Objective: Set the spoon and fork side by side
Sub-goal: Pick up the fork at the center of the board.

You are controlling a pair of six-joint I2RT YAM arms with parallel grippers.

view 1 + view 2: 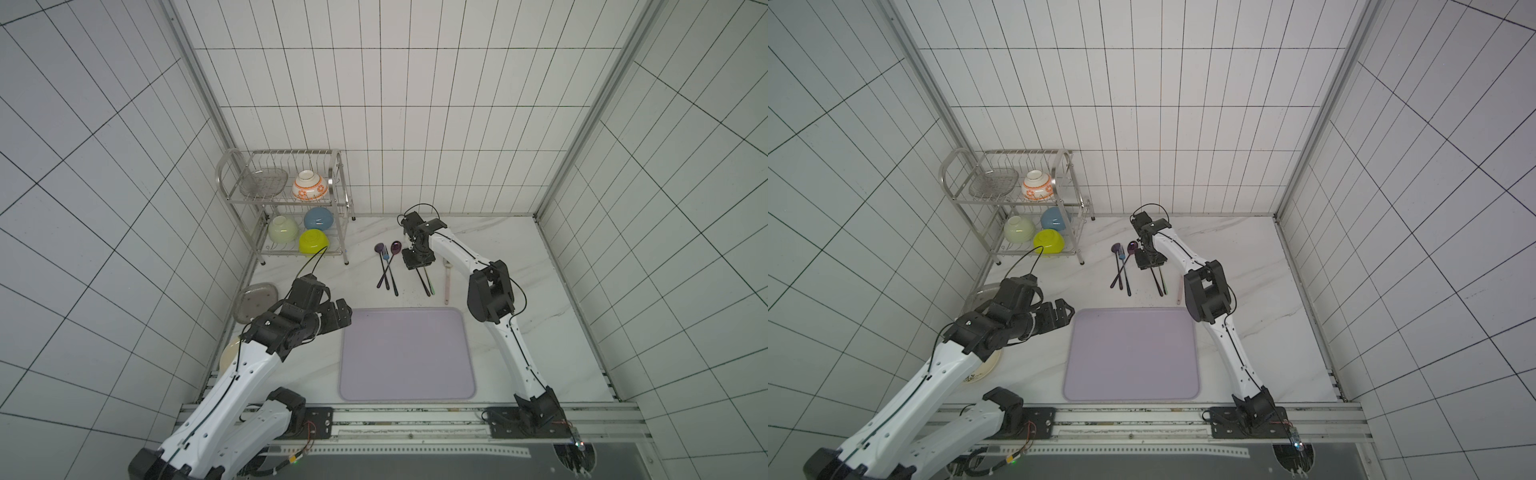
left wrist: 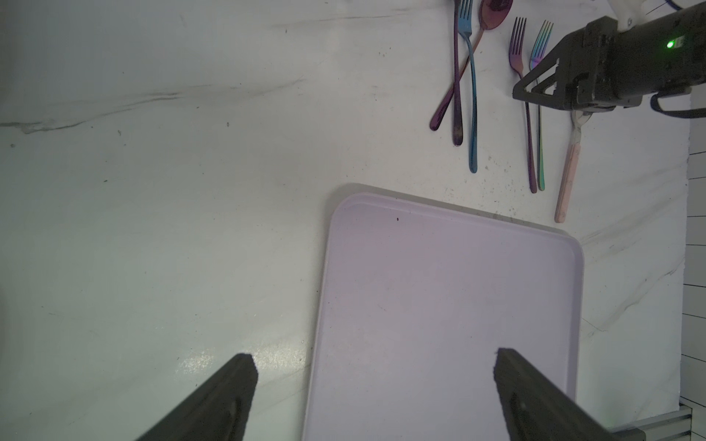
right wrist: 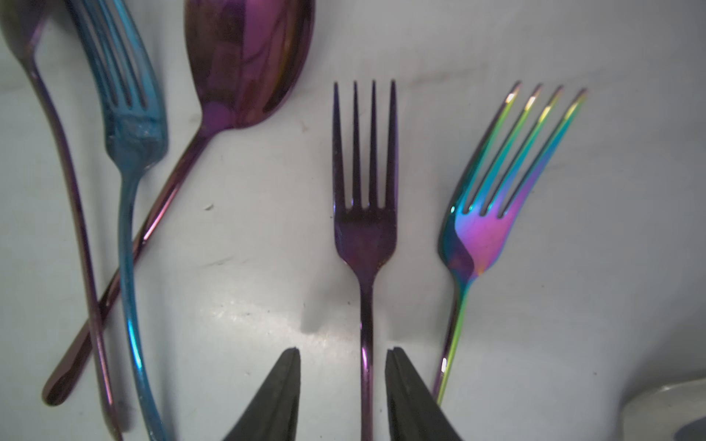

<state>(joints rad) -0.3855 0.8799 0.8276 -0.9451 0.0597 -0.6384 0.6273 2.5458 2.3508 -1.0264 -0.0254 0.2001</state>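
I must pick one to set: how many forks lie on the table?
3: blue metal fork crossing a purple spoon, dark purple fork inside the open right hand, rainbow fork beside it. The pink-handled utensil has an unclear head.

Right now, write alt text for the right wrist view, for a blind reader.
The right gripper sets its open jaws astride the handle of the purple fork on the white table, a gap on each side. A rainbow fork lies beside it; on its other side a blue fork lies between two purple spoons whose handles cross.
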